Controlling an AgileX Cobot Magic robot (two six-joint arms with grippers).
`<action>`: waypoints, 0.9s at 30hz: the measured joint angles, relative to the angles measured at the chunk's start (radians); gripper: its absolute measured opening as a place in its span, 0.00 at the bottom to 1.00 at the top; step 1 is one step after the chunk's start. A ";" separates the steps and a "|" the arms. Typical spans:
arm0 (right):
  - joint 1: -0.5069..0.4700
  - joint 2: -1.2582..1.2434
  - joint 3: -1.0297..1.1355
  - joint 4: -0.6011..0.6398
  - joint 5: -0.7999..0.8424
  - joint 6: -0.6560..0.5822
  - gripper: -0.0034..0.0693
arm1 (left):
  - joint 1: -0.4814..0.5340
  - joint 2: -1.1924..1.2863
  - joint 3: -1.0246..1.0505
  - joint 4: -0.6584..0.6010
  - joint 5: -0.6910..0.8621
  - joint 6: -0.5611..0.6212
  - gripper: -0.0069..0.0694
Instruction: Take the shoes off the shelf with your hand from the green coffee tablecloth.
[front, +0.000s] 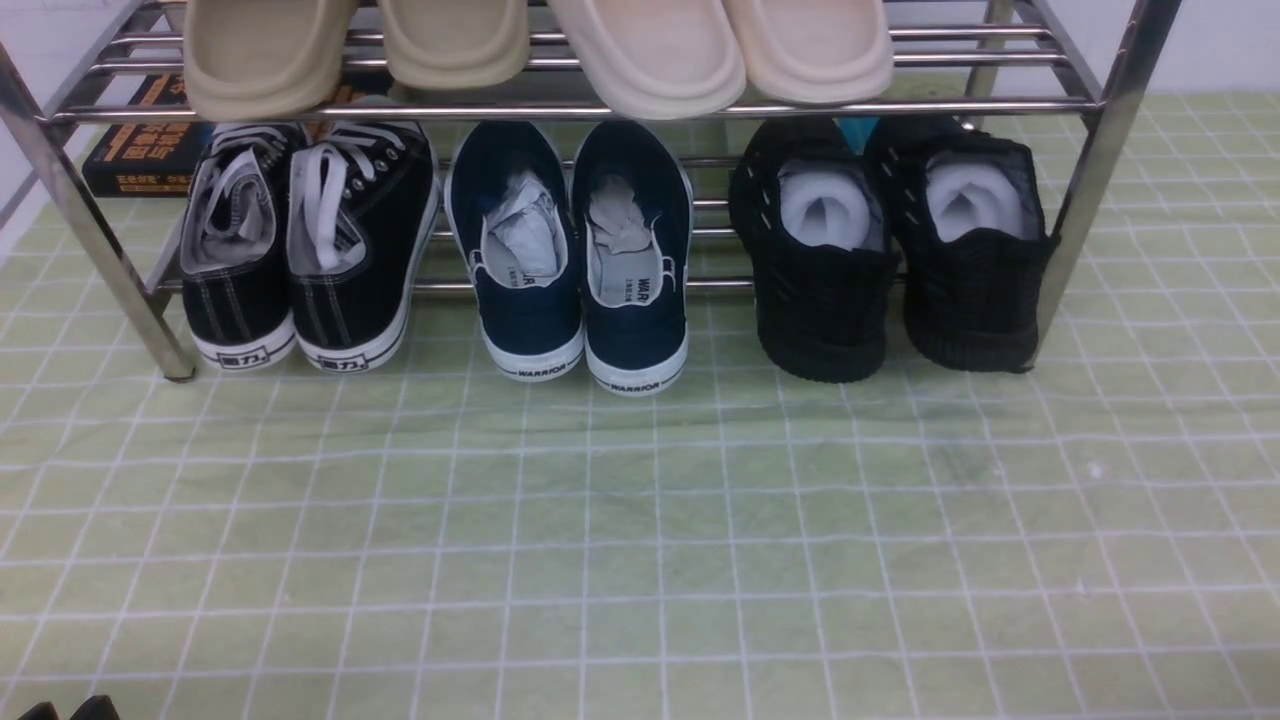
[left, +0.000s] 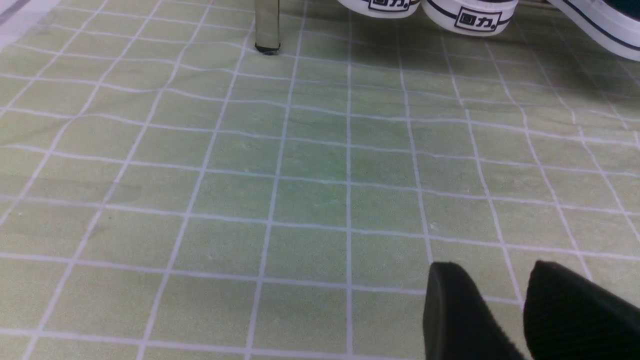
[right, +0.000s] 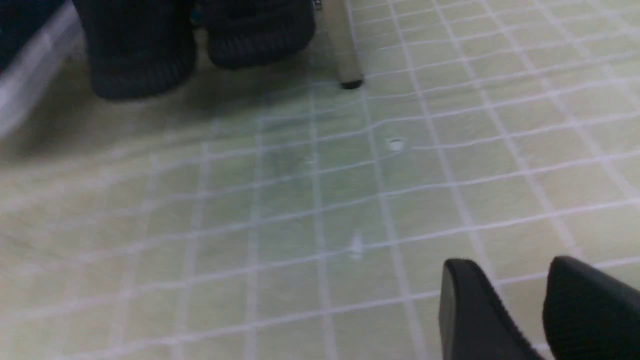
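Observation:
The shoes, a pair of all-black knit sneakers (front: 890, 290) stuffed with white paper, stand on the lower tier at the right end of the chrome shelf (front: 1100, 170), heels toward me. In the right wrist view their heels (right: 140, 55) sit beside a shelf leg (right: 344, 50), far beyond my right gripper (right: 510, 267), which hovers open and empty over the green grid tablecloth (right: 300, 210). My left gripper (left: 495, 272) is also open with only cloth between its fingers; its tips (front: 70, 708) just show at the front view's lower left. The right gripper is out of the front view.
Black canvas sneakers with white laces (front: 300, 250) and navy white-soled slip-ons (front: 580, 270) share the lower tier. Beige slippers (front: 540, 50) lie on the upper tier. A black-and-orange book (front: 140, 150) lies behind the shelf. Pale green cloth (front: 640, 540) stretches in front.

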 joint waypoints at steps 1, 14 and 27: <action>0.000 0.000 0.003 0.104 -0.003 0.059 0.38 | 0.000 0.000 0.000 0.000 0.000 0.000 0.41; 0.000 0.000 -0.055 0.398 -0.003 0.111 0.33 | 0.000 0.000 0.000 0.000 0.000 0.000 0.41; 0.000 0.508 -0.594 0.030 0.364 -0.110 0.04 | 0.000 0.000 0.000 0.000 0.000 0.000 0.41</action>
